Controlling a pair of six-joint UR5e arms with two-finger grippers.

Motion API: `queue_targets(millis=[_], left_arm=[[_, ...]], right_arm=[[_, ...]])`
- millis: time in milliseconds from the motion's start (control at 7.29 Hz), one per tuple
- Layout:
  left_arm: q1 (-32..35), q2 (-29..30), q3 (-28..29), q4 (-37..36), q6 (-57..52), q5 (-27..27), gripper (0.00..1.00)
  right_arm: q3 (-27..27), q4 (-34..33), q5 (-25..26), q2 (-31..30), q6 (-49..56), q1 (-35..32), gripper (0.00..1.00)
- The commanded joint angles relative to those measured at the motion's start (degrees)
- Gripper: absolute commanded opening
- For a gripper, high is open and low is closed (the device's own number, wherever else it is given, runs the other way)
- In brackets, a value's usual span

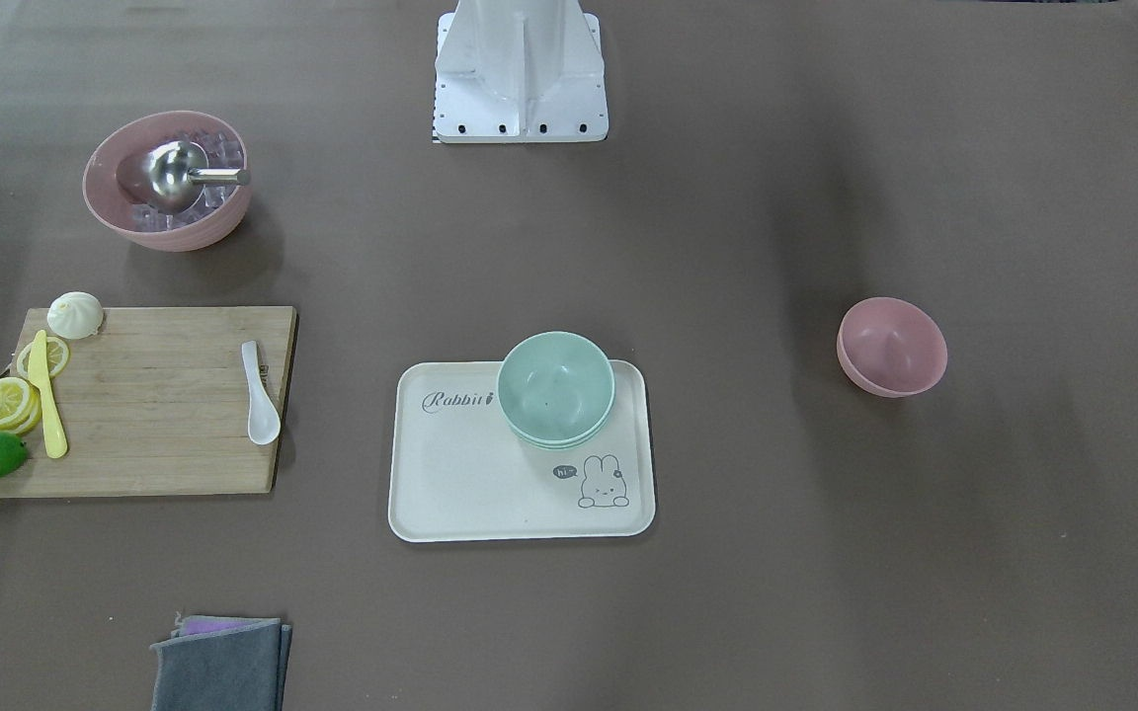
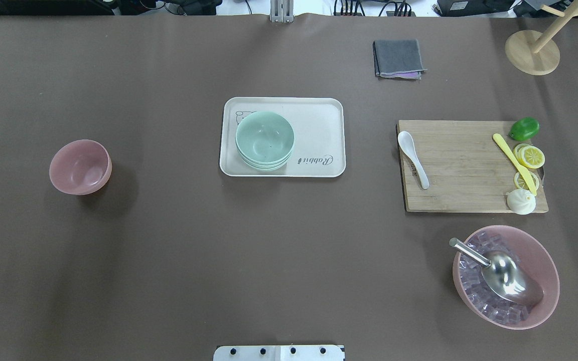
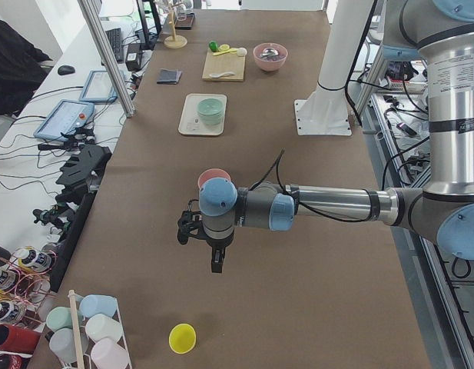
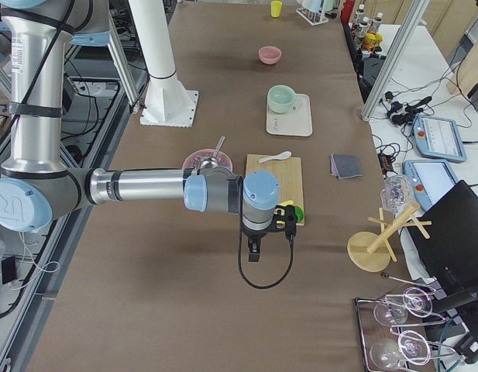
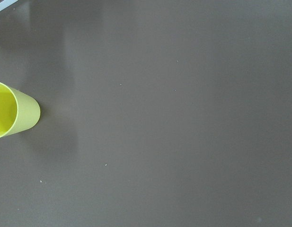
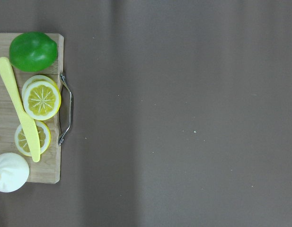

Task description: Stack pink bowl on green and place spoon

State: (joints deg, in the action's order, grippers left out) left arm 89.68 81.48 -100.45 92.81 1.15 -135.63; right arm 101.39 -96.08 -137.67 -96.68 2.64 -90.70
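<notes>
The small pink bowl (image 2: 80, 167) stands upright and alone on the brown table, on my left side. The mint-green bowl stack (image 2: 264, 140) sits on a cream tray (image 2: 319, 120) at the table's middle. The white spoon (image 2: 412, 158) lies on the left edge of a wooden cutting board (image 2: 469, 170). My left gripper (image 3: 216, 265) hangs above the table beyond the pink bowl (image 3: 213, 178), seen only in the exterior left view. My right gripper (image 4: 252, 252) hangs beyond the board's far end. I cannot tell whether either is open or shut.
A large pink bowl (image 2: 506, 276) with a metal scoop and clear cubes stands near the board. A lime (image 2: 524, 129), lemon slices, a yellow knife (image 2: 515, 163) and a white bun lie on the board. A grey cloth (image 2: 398, 58) lies far back. A yellow cup (image 5: 11, 115) stands below my left wrist.
</notes>
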Motion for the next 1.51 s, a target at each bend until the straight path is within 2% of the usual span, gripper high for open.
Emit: queue_targets(millis=[0,1373], left_arm=[[0.0,0.1,0.1,0.0,0.0,0.0,0.99],[0.0,0.7,0.5,0.0,0.1,0.0,0.99]], right_arm=[[-0.1,-0.1,-0.1,0.0,0.0,0.0,1.0],[0.0,-0.2,-1.9,0.2,0.0,0.0,1.0]])
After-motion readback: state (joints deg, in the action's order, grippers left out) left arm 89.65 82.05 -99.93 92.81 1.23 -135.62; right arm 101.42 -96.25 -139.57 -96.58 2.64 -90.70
